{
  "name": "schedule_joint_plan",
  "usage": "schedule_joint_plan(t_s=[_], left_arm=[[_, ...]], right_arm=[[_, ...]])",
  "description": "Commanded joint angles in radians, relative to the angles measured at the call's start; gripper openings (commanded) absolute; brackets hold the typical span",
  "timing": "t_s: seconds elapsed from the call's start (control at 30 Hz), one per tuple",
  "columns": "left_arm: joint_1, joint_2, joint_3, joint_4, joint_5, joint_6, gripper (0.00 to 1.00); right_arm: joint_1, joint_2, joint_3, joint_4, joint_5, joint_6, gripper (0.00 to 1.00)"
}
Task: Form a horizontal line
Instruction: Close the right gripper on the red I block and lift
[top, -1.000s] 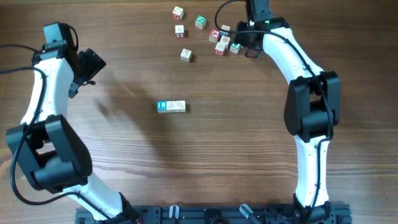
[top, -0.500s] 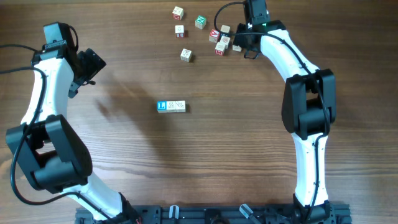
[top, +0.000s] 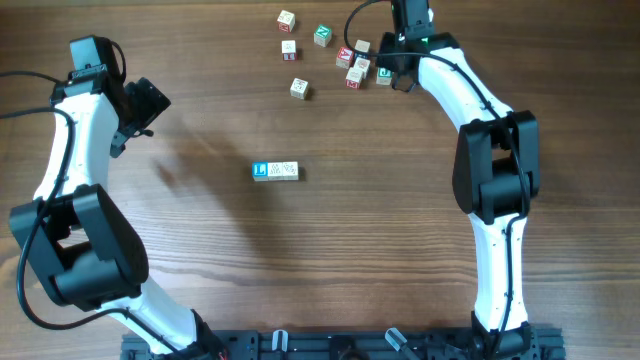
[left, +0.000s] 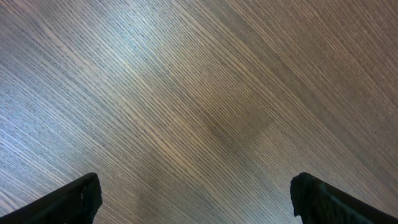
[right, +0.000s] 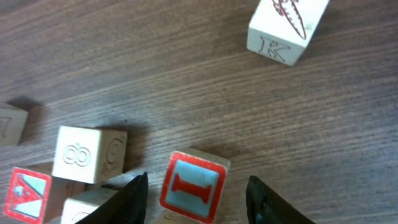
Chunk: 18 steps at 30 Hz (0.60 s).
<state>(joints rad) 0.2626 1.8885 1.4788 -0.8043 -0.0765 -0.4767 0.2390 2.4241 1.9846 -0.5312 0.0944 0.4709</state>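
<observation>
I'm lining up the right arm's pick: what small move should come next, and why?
Probably close the right gripper on the red-framed "I" cube: it sits between the fingers with a gap on each side, so nothing is gripped yet. A pale cube stands close beside it, so close slowly. The horizontal line waits mid-table.

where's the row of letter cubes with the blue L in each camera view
overhead: the horizontal line lies mid-table, slightly left of centre.
left wrist: not in it, only wood grain.
right wrist: not in it, only loose cubes.
shared landmark: the wood-grain table.
</observation>
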Motion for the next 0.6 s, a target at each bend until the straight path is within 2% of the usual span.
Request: schedule_joint_plan(t_s=[0.0, 0.27, 0.37, 0.4, 0.47, 0.57], left_arm=[[-0.001, -0.011, 0.008, 0.003, 0.001, -0.002, 1.00], [0.000, -0.011, 0.008, 0.003, 0.001, -0.002, 1.00], [0.000, -0.011, 0.008, 0.003, 0.001, -0.002, 1.00], [0.000, -0.011, 0.008, 0.003, 0.001, -0.002, 1.00], [0.000, -0.011, 0.008, 0.003, 0.001, -0.002, 1.00], [0.000, -0.011, 0.008, 0.003, 0.001, -0.002, 1.00]], right_arm=[[-0.001, 0.028, 0.003, -0.012, 0.018, 0.004, 0.52], [-0.001, 0.052, 0.003, 0.021, 0.023, 0.000, 0.52], [-0.003, 0.052, 0.004, 0.007, 0.023, 0.000, 0.33], [-0.003, 0.048, 0.005, 0.007, 0.033, -0.002, 0.33], [-0.003, 0.011, 0.005, 0.010, 0.069, -0.068, 0.23], [-0.003, -0.068, 0.005, 0.007, 0.097, -0.136, 0.24]])
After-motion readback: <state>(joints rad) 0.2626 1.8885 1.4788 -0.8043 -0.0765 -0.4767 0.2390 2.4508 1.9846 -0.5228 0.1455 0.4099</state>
